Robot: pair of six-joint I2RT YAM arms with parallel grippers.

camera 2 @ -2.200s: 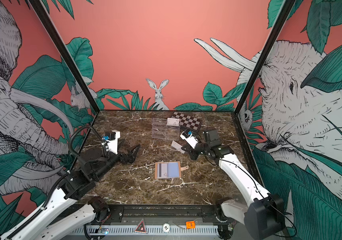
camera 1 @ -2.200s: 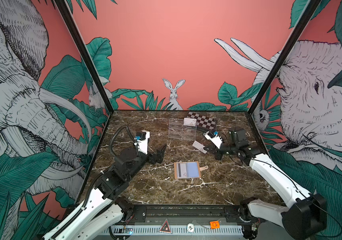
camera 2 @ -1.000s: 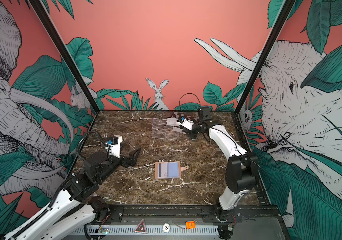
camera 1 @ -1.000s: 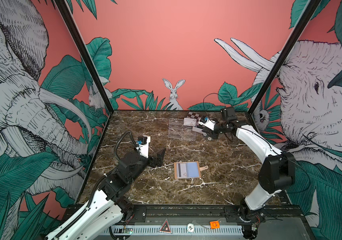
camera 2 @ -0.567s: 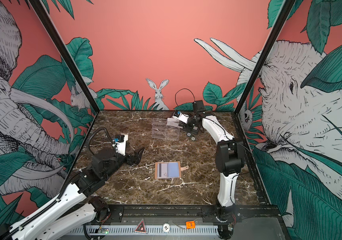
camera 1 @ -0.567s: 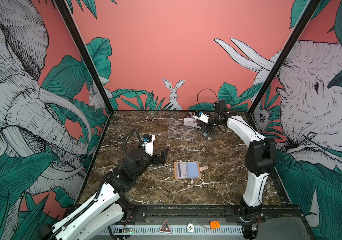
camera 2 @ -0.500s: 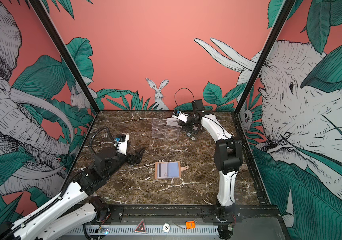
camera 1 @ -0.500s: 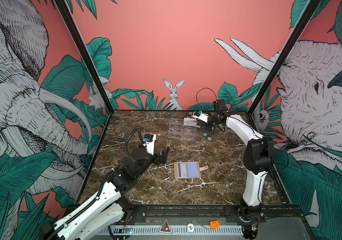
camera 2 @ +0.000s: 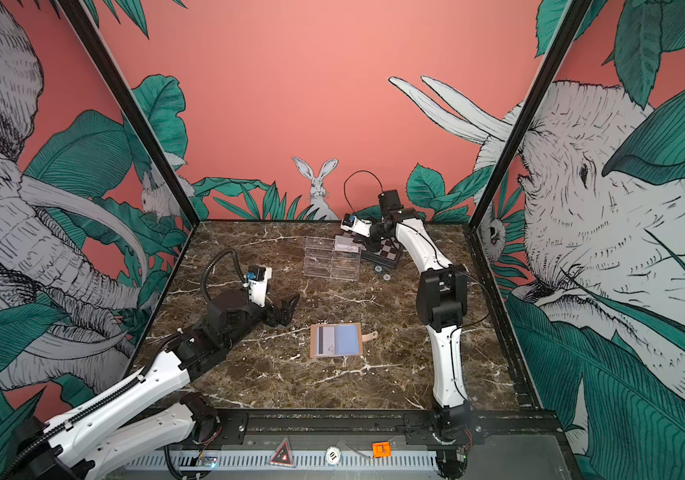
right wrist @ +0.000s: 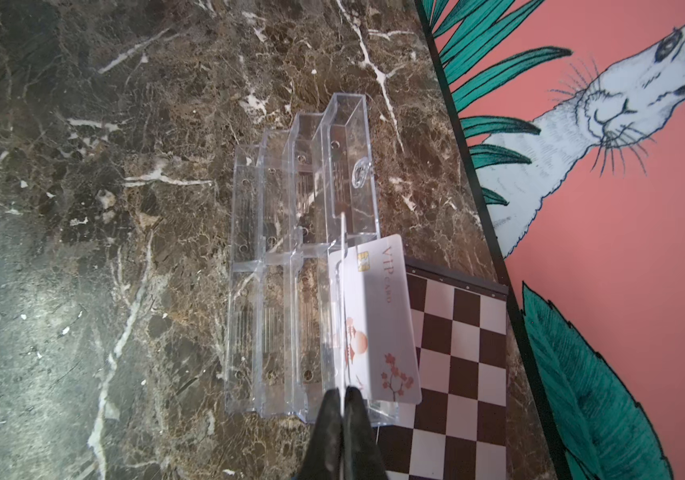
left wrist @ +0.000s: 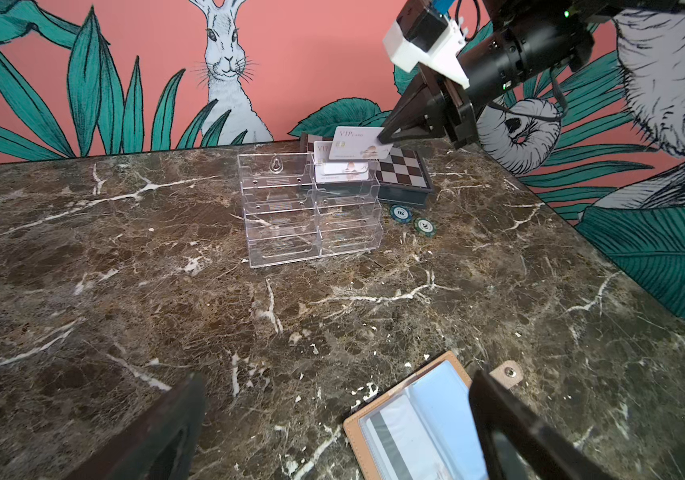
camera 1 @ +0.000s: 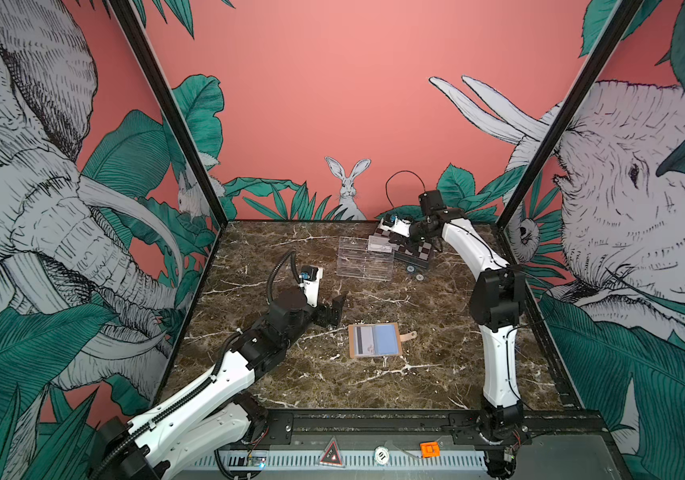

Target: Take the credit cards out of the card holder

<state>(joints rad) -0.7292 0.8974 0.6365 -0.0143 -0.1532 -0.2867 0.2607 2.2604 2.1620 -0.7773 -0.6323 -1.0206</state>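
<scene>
Left of centre in both top views, the left gripper [camera 1: 334, 308] gapes wide. The right arm [camera 1: 494, 299] reaches to upper centre, the right gripper [left wrist: 388, 139] pinched onto a credit card [left wrist: 357, 143].

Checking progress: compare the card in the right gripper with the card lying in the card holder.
The held card shows its printed VIP face; the sleeved card shows its dark stripe. The held card is upright over the clear tray, pinched by the right gripper; the sleeved card lies flat in the card holder, untouched. Both are thin white rectangles.
</scene>
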